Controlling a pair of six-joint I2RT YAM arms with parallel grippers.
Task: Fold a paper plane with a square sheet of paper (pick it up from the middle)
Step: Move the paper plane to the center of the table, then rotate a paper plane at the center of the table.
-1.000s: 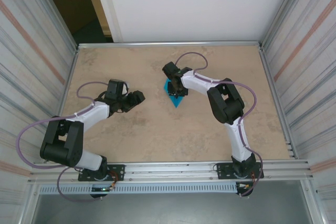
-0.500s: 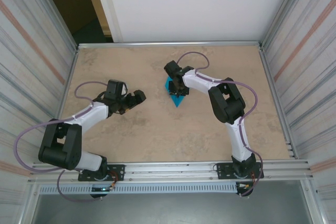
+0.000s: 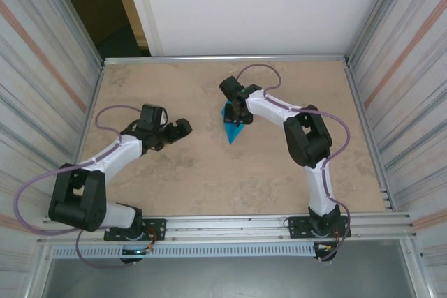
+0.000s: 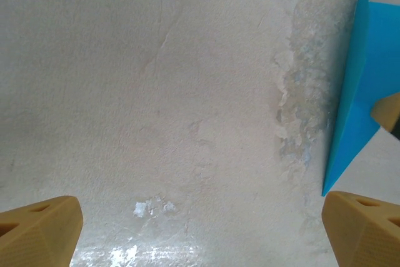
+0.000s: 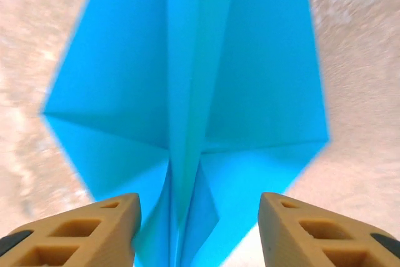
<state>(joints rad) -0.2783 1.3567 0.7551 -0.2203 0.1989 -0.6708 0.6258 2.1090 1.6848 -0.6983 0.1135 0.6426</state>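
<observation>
The square sheet of paper lies folded as a turquoise paper plane (image 3: 232, 131) on the table's middle, with its sharp tip toward the near edge. My right gripper (image 3: 239, 116) hovers over its wide far end. In the right wrist view the plane (image 5: 250, 92) has a raised centre fold, and my right gripper (image 5: 199, 226) is open around that fold with a gap on each side. My left gripper (image 3: 183, 128) sits left of the plane, open. Its tan fingers (image 4: 37, 226) stand wide over bare table, and the plane's edge (image 4: 365, 85) shows at the right.
Striped walls (image 3: 42, 88) close in the table (image 3: 209, 186) on the left and right, and a white panel (image 3: 258, 5) stands at the back. An aluminium rail (image 3: 230, 225) runs along the near edge. A worn patch (image 4: 300, 104) marks the table beside the plane.
My right jaws have spread away from the plane's centre fold. The left jaws opened wide, and that arm drew slightly left.
</observation>
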